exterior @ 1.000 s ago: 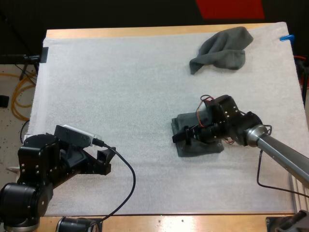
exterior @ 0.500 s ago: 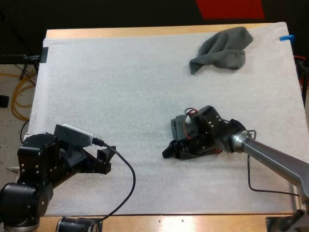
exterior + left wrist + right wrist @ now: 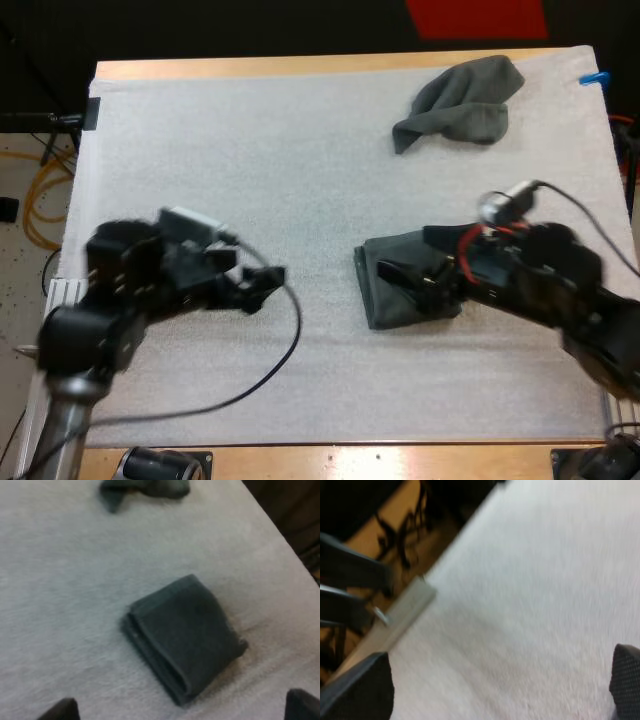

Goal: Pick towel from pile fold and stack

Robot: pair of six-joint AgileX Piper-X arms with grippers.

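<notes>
Next for folding: crumpled dark grey-green cloth towel (image 3: 460, 100), well beyond the folded dark grey-green towel (image 3: 400, 312). Likely light, soft, floppy; best pinched at a loose corner. High above the folded towel, right gripper (image 3: 410, 282); well apart from it, left gripper (image 3: 262, 290); both spread wide, empty.

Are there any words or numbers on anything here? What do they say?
None: no words, numbers, labels or signs can be read.
The folded towel, the crumpled towel and the mat are plain.
Nothing readable stands on the left arm or the right arm.
</notes>
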